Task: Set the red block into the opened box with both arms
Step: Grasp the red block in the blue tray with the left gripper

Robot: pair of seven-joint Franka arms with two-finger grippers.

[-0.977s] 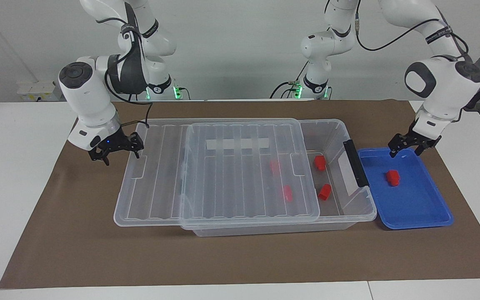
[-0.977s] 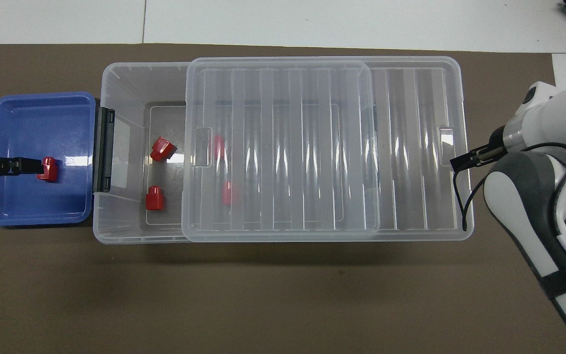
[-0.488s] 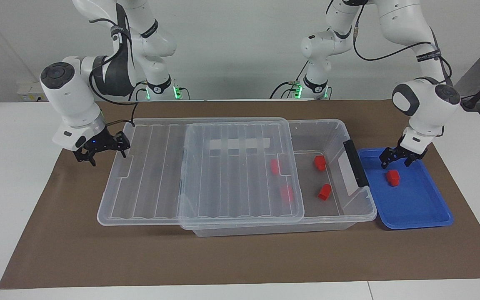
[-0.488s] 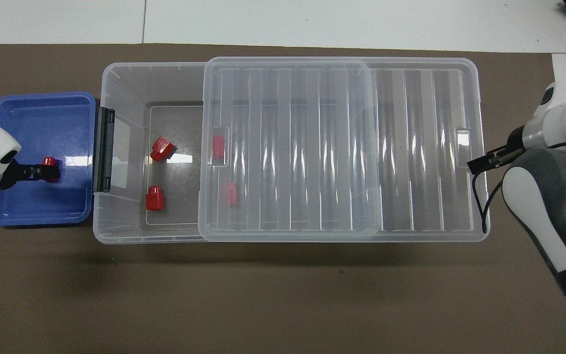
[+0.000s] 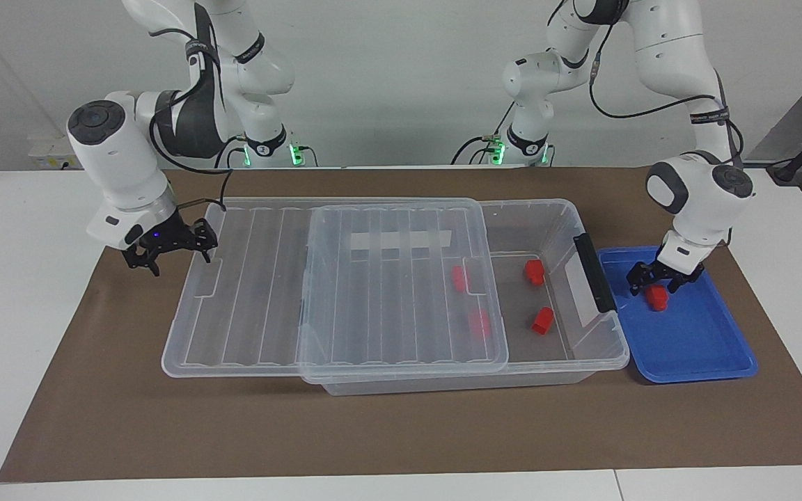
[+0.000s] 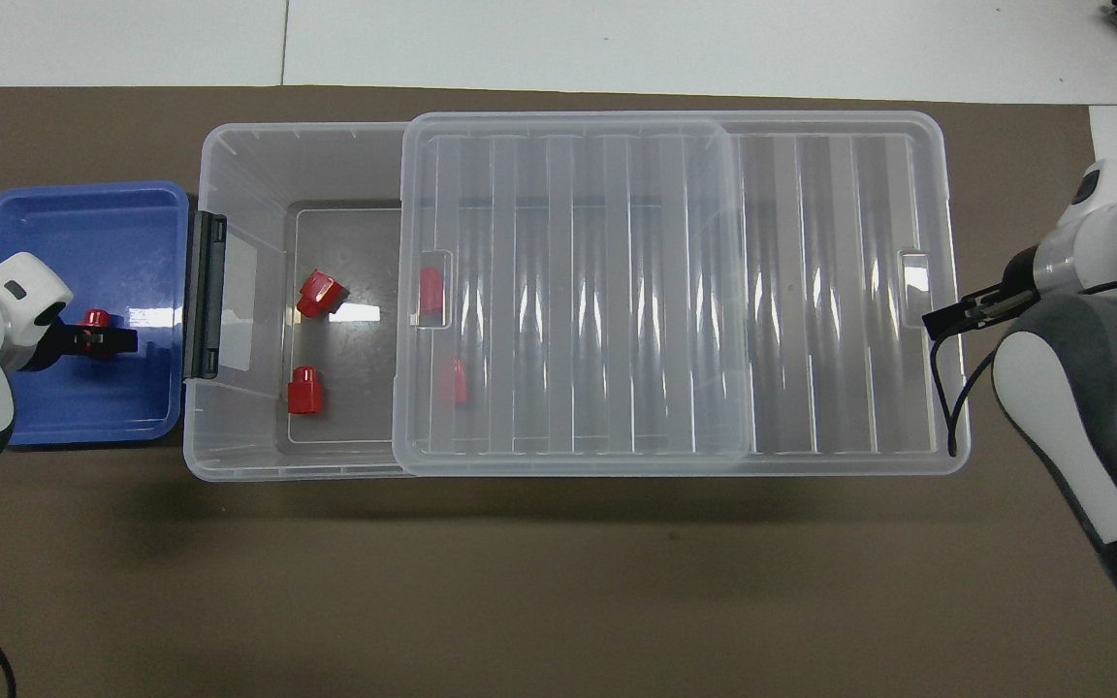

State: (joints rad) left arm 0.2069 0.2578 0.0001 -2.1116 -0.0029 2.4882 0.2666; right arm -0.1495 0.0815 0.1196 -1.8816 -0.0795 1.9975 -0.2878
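Your left pincer (image 5: 657, 284) sits low in the blue tray (image 5: 711, 342), fingers spread either side of the red block (image 5: 656, 298) (nine o'clock of the box (image 6: 229, 194) from overhead), so closing comes next, while the right pincer (image 5: 177, 261), open and empty, waits at the lid's (image 6: 568, 291) three-o'clock end.

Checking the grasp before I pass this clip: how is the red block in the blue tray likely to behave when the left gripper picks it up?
The red block looks like hard, chunky plastic, so probably stiff and light. Its narrower tip might let it twist between the fingers of the left gripper. The blue tray looks glossy, so a nudge may slide it.
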